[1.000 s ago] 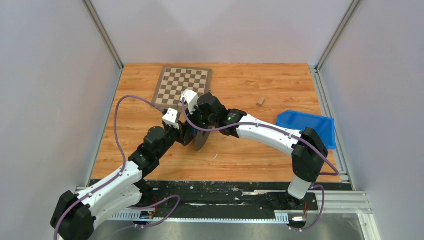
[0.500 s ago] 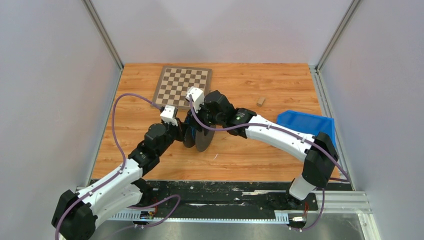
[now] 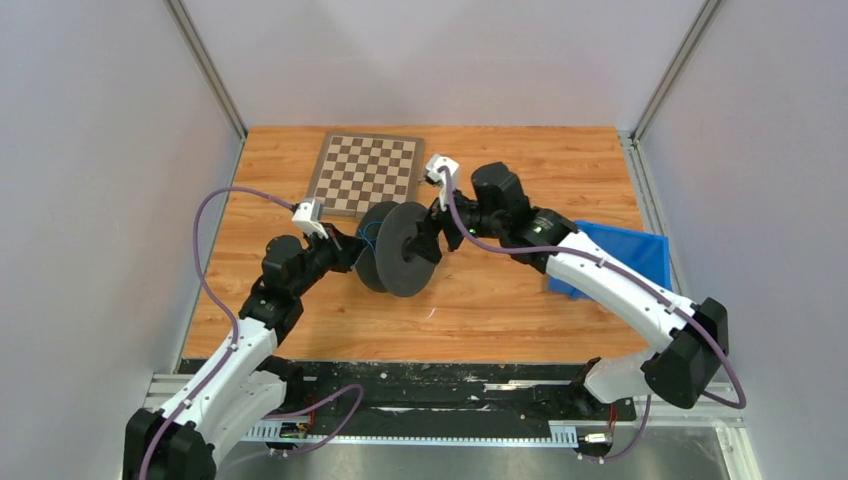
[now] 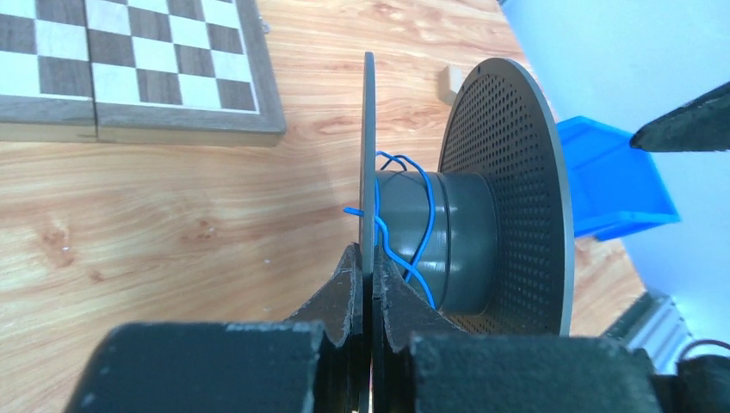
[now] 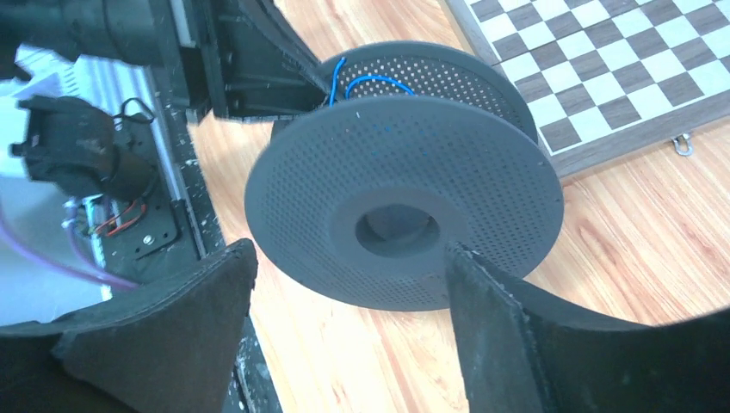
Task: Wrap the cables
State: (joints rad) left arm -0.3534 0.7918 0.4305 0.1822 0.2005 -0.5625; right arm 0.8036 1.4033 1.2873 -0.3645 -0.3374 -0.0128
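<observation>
The cables [image 4: 429, 202] are seen as a very thin blue wire, laid in a few loose, uneven loops round the hub [image 4: 456, 232] of a dark grey spool [image 3: 398, 250]. The spool is carried on edge over the middle of the worktop [image 3: 500, 300], just in front of the chessboard [image 3: 365, 172]. One short strand is poked out past the thin flange [image 4: 368, 129].

The wire is judged to be light, limp and springy, so it is likely to slip off the hub unless it is kept taut. It is far finer than a finger, and a pinch on a free strand is better suited than a grab at the wound loops. The spool is judged rigid and light, and it is best held by a flange rim or through its centre hole.

The jaws of the left gripper [image 4: 368, 267] are closed tight on the lower rim of the thin flange, which is clamped between them. The jaws of the right gripper [image 5: 344, 258] are spread wide and nothing is held. They are set in front of the perforated flange [image 5: 405, 206] facing them, with no contact that can be made out. Whether the spool is also resting on the worktop cannot be told.
</observation>
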